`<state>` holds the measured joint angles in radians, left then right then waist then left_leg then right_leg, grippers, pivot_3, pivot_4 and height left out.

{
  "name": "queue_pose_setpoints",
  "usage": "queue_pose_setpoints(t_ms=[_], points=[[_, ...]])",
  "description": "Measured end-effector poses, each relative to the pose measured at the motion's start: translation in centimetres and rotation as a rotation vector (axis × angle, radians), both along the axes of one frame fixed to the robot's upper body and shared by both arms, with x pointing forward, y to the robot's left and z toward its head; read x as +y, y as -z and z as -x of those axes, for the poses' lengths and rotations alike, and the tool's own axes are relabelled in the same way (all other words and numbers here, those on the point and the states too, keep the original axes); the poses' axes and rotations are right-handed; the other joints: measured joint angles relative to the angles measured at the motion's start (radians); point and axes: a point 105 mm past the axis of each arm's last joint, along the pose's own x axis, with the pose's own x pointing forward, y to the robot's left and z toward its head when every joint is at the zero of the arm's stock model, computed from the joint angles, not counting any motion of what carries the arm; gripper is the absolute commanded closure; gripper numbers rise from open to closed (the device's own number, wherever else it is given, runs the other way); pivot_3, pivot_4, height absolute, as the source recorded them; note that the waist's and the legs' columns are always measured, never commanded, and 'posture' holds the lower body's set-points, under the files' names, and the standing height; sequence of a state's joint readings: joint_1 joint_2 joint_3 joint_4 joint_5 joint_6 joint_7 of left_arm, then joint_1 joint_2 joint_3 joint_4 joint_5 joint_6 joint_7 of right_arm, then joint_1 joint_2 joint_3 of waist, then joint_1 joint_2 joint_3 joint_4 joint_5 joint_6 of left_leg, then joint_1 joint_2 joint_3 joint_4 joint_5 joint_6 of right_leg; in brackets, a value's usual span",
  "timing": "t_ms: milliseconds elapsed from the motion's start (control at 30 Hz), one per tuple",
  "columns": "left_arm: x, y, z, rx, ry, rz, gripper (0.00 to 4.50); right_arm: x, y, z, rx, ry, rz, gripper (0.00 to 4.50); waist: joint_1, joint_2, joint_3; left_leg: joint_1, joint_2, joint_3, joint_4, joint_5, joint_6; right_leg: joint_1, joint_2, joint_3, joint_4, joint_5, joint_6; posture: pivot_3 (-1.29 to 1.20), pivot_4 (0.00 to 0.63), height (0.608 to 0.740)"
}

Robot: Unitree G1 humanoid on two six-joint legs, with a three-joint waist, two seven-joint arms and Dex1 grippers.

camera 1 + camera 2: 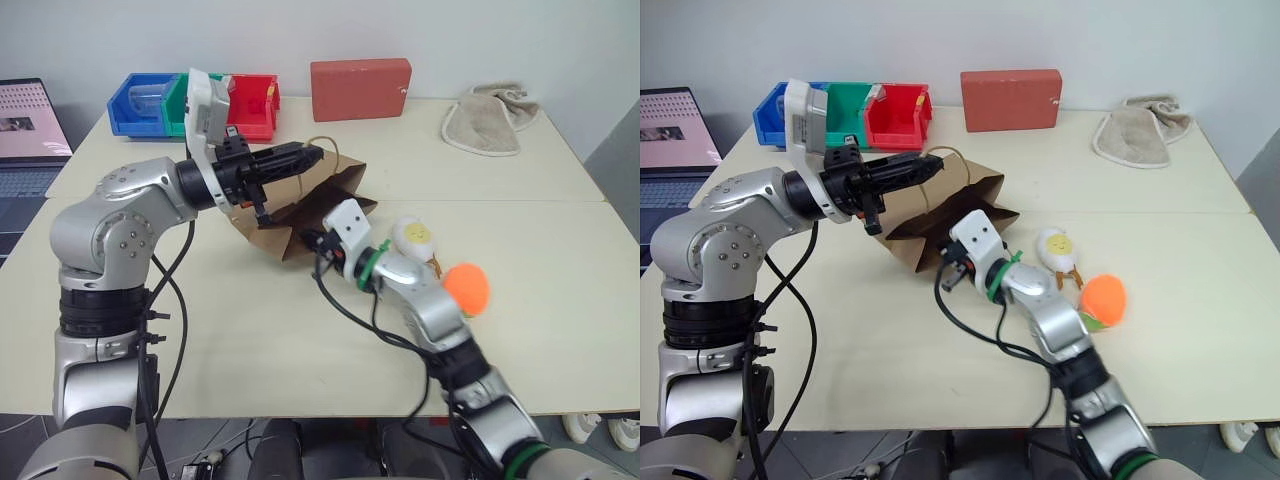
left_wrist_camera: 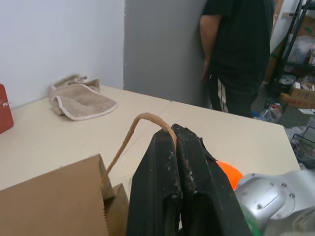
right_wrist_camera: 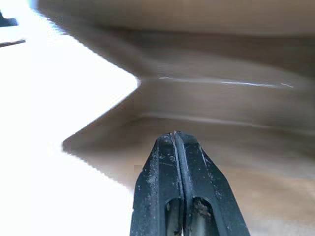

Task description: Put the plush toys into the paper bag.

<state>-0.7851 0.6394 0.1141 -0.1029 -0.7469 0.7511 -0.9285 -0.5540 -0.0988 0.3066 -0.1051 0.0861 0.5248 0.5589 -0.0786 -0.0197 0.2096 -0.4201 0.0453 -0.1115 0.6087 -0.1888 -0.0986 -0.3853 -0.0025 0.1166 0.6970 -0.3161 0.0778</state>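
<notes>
Right, left gripper was clamped on the bag's twine handle, lifting the mouth; right gripper closed, empty, poking inside. Toys unbagged; keep handle high.

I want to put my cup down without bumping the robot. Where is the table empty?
The table is bare along its near edge, and between the red box, the towel and the paper bag. It is crowded mid-table: both grippers, egg toy and orange toy cluster by the bag.
</notes>
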Motion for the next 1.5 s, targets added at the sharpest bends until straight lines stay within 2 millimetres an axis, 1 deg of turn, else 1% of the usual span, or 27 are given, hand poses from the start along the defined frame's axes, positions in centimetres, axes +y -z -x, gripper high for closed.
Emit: queue_pose_setpoints(t_ms=[67,133,167,233,267,300,333,367,433,467,567,667,733,767,833,933,967,1067,1100,1233,1333,1400,1433,1467,1500], points=[[-0.1,0.4,0.0,0.007,0.004,-0.01,4.5,-1.1,-0.8,0.9,-0.008,-0.017,0.019,4.12,-0.001,0.0,0.0,0.0,0.0,0.0,0.0,0.0,0.0,0.0,0.0,0.0,0.0,0.0,0.0,0.0,0.15,0.74],[-0.5,0.7,0.1,0.007,0.017,-0.016,4.5,-2.1,-2.2,1.8,-0.031,-0.038,0.032,3.6,-0.002,0.0,0.0,0.0,0.0,0.0,0.0,0.0,0.0,0.0,0.0,0.0,0.001,0.0,0.0,0.0,0.15,0.74],[-0.7,0.8,0.1,0.007,0.022,-0.017,4.5,-2.5,-2.6,2.2,-0.041,-0.051,0.039,3.26,-0.002,0.0,0.0,0.0,0.0,0.0,0.0,0.0,0.0,0.0,0.0,0.0,0.001,0.0,0.0,0.0,0.15,0.74],[-0.8,1.0,0.2,0.011,0.028,-0.017,4.5,-4.4,-3.4,2.7,-0.08,-0.059,0.103,2.53,-0.001,0.0,0.0,0.0,0.0,0.0,0.001,0.0,0.0,0.0,0.0,0.0,0.0,0.0,0.0,0.0,0.15,0.74],[-0.8,1.0,0.2,0.013,0.027,-0.017,4.5,-5.4,-3.6,2.6,-0.089,-0.044,0.13,2.23,-0.002,0.0,0.0,0.0,0.0,0.001,0.001,0.0,0.0,0.0,0.0,0.001,0.0,0.0,0.0,0.0,0.15,0.74],[-0.9,1.1,0.2,0.015,0.032,-0.018,4.5,-6.5,-3.5,2.6,-0.109,-0.038,0.192,1.83,-0.001,0.0,0.0,0.0,0.0,0.001,0.001,0.0,0.0,0.0,0.0,0.001,-0.001,0.0,0.0,0.0,0.15,0.74],[-0.8,1.2,0.3,0.016,0.036,-0.02,4.5,-7.6,-3.1,2.6,-0.119,-0.031,0.257,1.46,0.0,0.0,0.0,0.0,0.0,0.001,0.0,0.0,0.0,0.0,0.0,0.001,-0.001,0.0,0.0,0.0,0.15,0.74],[-0.8,1.2,0.3,0.019,0.04,-0.019,4.5,-8.8,-2.7,2.6,-0.136,-0.022,0.329,1.2,0.001,0.0,0.0,0.0,0.0,0.001,0.0,0.0,0.0,0.0,0.0,0.001,-0.001,0.0,0.0,0.0,0.15,0.74],[-0.8,1.4,0.5,0.028,0.047,-0.016,4.5,-11.2,-1.6,2.4,-0.164,0.004,0.481,1.2,0.003,-0.001,0.0,0.0,0.0,0.001,0.0,0.0,0.0,0.0,0.0,0.001,-0.003,0.0,0.0,0.0,0.15,0.74],[-0.8,1.4,0.5,0.037,0.048,-0.016,4.5,-11.9,-1.1,2.2,-0.172,0.015,0.525,1.2,0.003,-0.001,0.0,0.0,0.0,0.001,0.0,0.0,0.0,0.0,0.0,0.001,-0.003,0.0,0.0,0.0,0.15,0.74],[-1.0,1.4,0.7,0.046,0.067,-0.01,4.5,-12.5,0.8,1.2,-0.187,0.048,0.599,1.2,-0.007,-0.001,0.0,0.0,0.0,0.004,0.0,0.0,0.0,0.0,0.0,0.003,-0.002,0.0,0.0,0.0,0.15,0.74],[-0.9,1.3,0.8,0.046,0.067,-0.015,4.5,-13.7,2.7,-0.1,-0.213,0.093,0.706,1.2,-0.005,-0.001,0.0,0.0,0.0,0.004,0.001,0.0,0.0,0.0,0.0,0.003,-0.002,0.0,0.0,0.0,0.15,0.74],[-0.9,1.2,0.9,0.046,0.066,-0.01,4.5,-14.4,3.5,-0.8,-0.235,0.12,0.755,1.2,-0.004,-0.001,0.0,0.0,0.0,0.004,0.001,0.0,0.0,0.0,0.0,0.003,-0.002,0.0,0.0,0.0,0.15,0.74],[-0.8,1.1,0.9,0.045,0.065,-0.005,4.5,-14.5,3.6,-1.0,-0.253,0.127,0.764,1.35,-0.003,-0.001,0.0,0.0,0.0,0.003,0.001,0.0,0.0,0.0,0.0,0.003,-0.002,0.0,0.0,0.0,0.15,0.74],[-0.7,1.0,1.0,0.042,0.065,0.001,4.5,-14.7,3.6,-1.6,-0.287,0.152,0.781,1.81,-0.003,-0.001,0.0,0.0,0.0,0.003,0.001,0.0,0.0,0.0,0.0,0.003,-0.002,0.0,0.0,0.0,0.15,0.74],[-0.6,0.9,1.1,0.035,0.061,-0.004,4.5,-15.1,3.7,-2.5,-0.327,0.193,0.805,2.84,-0.003,-0.001,0.0,0.0,0.0,0.003,0.002,0.0,0.0,0.0,0.0,0.003,-0.001,0.0,0.0,0.0,0.15,0.74],[-0.5,0.9,1.0,0.036,0.056,-0.007,4.5,-15.2,3.6,-2.7,-0.34,0.202,0.809,3.26,-0.002,-0.001,0.0,0.001,0.0,0.003,0.002,0.0,0.0,0.0,0.0,0.003,-0.001,0.0,0.0,0.0,0.15,0.74],[-0.4,0.8,1.0,0.035,0.048,-0.003,4.5,-15.2,3.6,-2.9,-0.359,0.206,0.808,4.35,-0.002,-0.001,0.0,0.001,0.0,0.003,0.002,0.0,0.0,0.001,0.0,0.003,-0.001,0.0,0.0,0.0,0.15,0.74],[-0.3,0.8,1.0,0.035,0.047,-0.003,4.5,-15.2,3.6,-2.9,-0.364,0.204,0.808,4.48,-0.003,-0.001,0.0,0.001,0.0,0.003,0.002,0.0,0.0,0.001,0.0,0.003,-0.001,0.0,0.0,0.0,0.15,0.74],[-0.2,0.7,1.0,0.035,0.045,-0.002,4.5,-15.3,3.7,-3.0,-0.391,0.2,0.823,4.48,-0.002,-0.001,0.0,0.001,0.0,0.003,0.002,0.0,0.0,0.001,0.0,0.003,-0.001,0.0,0.0,0.0,0.15,0.74],[-0.2,0.8,1.0,0.043,0.048,-0.002,4.5,-15.7,3.3,-2.9,-0.387,0.187,0.82,4.48,-0.002,-0.001,0.0,0.001,0.0,0.003,0.002,0.0,0.0,0.001,0.0,0.003,-0.001,0.0,0.0,0.0,0.15,0.74],[-0.2,0.8,1.0,0.044,0.048,-0.001,4.5,-16.2,2.4,-2.4,-0.36,0.149,0.81,4.48,-0.002,-0.001,0.001,0.001,-0.001,0.003,0.002,0.0,0.0,0.001,0.0,0.003,-0.001,0.0,0.0,0.0,0.15,0.74],[-0.2,0.8,1.0,0.044,0.048,-0.001,4.5,-16.4,1.6,-2.1,-0.356,0.139,0.797,4.48,-0.002,-0.001,0.001,0.001,-0.001,0.002,0.002,0.0,0.0,0.001,0.0,0.003,-0.001,0.0,0.0,0.0,0.15,0.74],[-0.2,0.8,1.0,0.044,0.05,0.0,4.5,-16.4,0.9,-1.7,-0.333,0.115,0.769,4.48,-0.001,0.0,0.001,0.001,-0.001,0.002,0.002,0.0,0.0,0.001,0.0,0.002,-0.001,0.0,0.0,0.0,0.15,0.74],[-0.2,0.8,1.0,0.044,0.051,0.0,4.5,-15.9,-0.1,-0.6,-0.301,0.06,0.728,4.48,-0.001,0.0,0.001,0.001,-0.001,0.002,0.001,0.0,0.0,0.001,0.0,0.002,-0.001,0.0,0.0,0.0,0.15,0.74]])
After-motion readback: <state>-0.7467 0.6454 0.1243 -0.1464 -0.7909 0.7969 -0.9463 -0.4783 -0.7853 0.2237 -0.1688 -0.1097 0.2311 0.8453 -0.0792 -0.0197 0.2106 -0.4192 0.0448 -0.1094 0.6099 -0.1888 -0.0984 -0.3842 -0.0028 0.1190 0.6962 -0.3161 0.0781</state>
